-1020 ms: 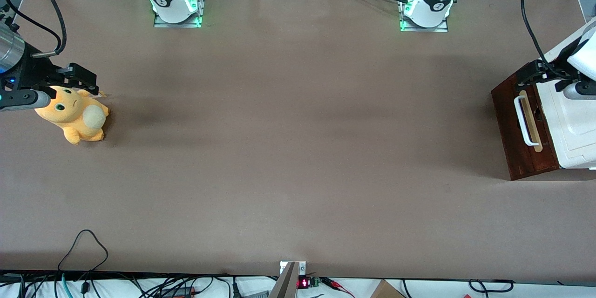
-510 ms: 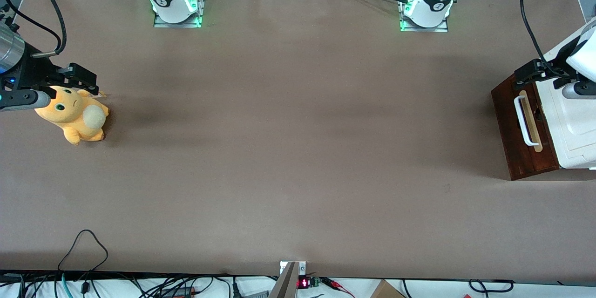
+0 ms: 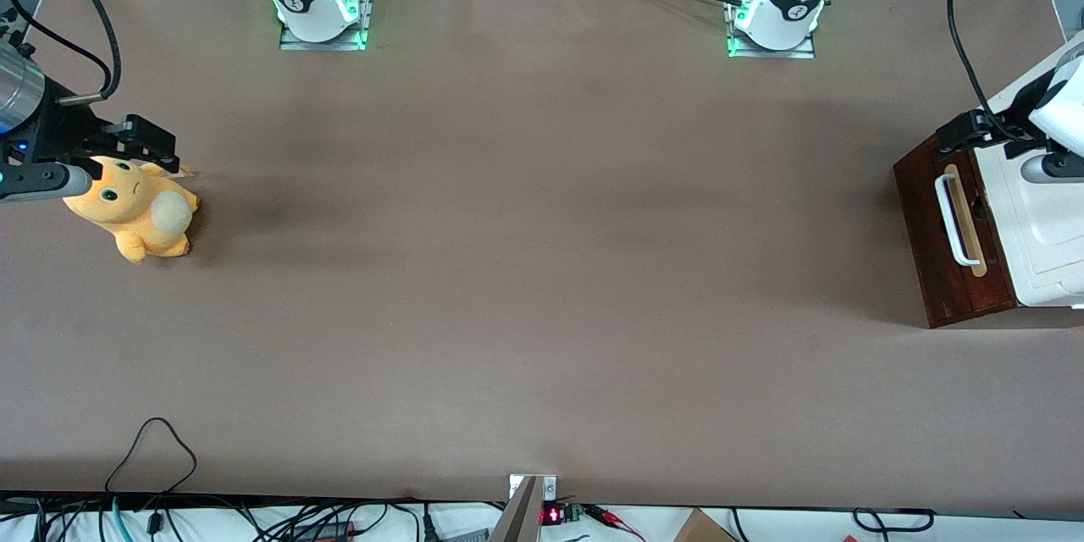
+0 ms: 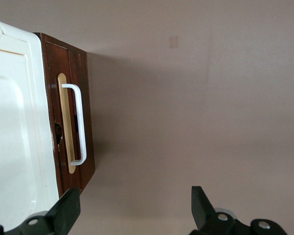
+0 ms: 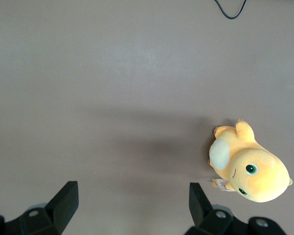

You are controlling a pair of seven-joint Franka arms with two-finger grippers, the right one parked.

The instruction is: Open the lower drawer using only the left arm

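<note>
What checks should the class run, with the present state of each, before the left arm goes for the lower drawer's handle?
1. Drawer shut, not yet pulled: ok.
2. Handle in plain sight with nothing on it: ok.
3. Gripper open wide enough to take the handle: ok.
4. Gripper at the handle: not ok; it hangs above the table by the cabinet, at the corner farther from the front camera.
5. Table in front of the drawer bare for it to slide out: ok.
6. Plush toy out of the way, toward the parked arm's end: ok.

Gripper point(image 3: 957, 135) above the table, near the lower drawer point(image 3: 940, 246)
</note>
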